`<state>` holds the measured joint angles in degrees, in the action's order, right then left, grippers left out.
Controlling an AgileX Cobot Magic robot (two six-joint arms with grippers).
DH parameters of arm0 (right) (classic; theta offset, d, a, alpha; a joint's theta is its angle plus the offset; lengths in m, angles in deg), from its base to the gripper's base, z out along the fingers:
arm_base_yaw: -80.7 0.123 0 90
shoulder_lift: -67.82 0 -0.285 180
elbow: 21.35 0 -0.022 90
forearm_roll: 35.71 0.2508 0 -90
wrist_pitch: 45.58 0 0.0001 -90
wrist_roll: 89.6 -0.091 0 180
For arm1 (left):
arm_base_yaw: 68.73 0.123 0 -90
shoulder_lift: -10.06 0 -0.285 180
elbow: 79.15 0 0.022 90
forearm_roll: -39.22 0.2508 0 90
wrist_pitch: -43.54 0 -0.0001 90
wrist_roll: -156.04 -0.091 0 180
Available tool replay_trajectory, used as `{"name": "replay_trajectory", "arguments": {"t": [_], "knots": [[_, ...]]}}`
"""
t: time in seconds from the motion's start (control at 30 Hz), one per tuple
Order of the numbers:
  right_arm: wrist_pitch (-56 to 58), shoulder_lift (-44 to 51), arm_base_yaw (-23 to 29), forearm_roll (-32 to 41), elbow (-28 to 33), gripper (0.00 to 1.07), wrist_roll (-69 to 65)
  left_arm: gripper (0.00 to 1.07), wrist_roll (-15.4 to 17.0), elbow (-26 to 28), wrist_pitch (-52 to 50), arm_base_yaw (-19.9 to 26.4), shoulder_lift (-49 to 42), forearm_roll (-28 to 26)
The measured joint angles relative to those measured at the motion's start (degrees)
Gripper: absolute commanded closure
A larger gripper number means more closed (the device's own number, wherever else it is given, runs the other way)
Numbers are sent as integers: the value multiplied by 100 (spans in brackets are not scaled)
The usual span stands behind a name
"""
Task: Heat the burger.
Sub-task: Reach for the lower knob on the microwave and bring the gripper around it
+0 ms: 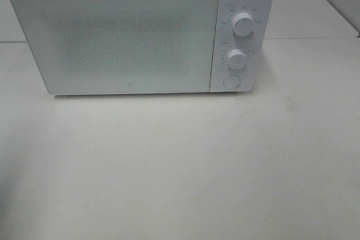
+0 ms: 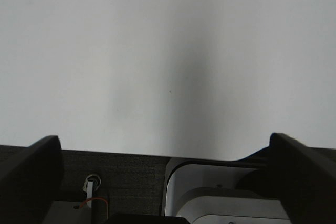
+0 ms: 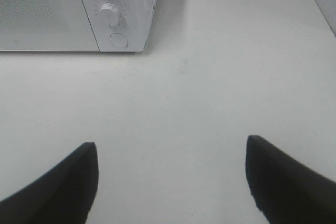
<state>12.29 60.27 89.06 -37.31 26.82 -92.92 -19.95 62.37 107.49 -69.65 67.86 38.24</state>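
Note:
The burger is out of view in all three views. A white microwave [image 1: 112,37] stands at the back of the white table [image 1: 180,167] with its door shut; the frosted door hides the inside. Neither arm shows in the exterior high view. In the left wrist view my left gripper [image 2: 163,140] is open over bare white surface, nothing between its dark fingers [image 2: 31,171]. My right gripper [image 3: 170,142] is open too, empty above the table, and looks toward the microwave's [image 3: 79,9] control corner some way off.
The microwave's right panel carries an upper knob [image 1: 243,23], a lower knob [image 1: 237,59] and a round button [image 1: 230,81]. The lower knob [image 3: 108,13] and button [image 3: 119,40] also appear in the right wrist view. A table seam runs behind the microwave.

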Motion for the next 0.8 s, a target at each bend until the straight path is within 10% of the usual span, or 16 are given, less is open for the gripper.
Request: {"name": "replay_trajectory", "arguments": {"t": [0.8], "knots": [[0, 0, 0, 0, 0, 32, 0, 9, -286, -888, -212, 0, -2922, -160]]}}
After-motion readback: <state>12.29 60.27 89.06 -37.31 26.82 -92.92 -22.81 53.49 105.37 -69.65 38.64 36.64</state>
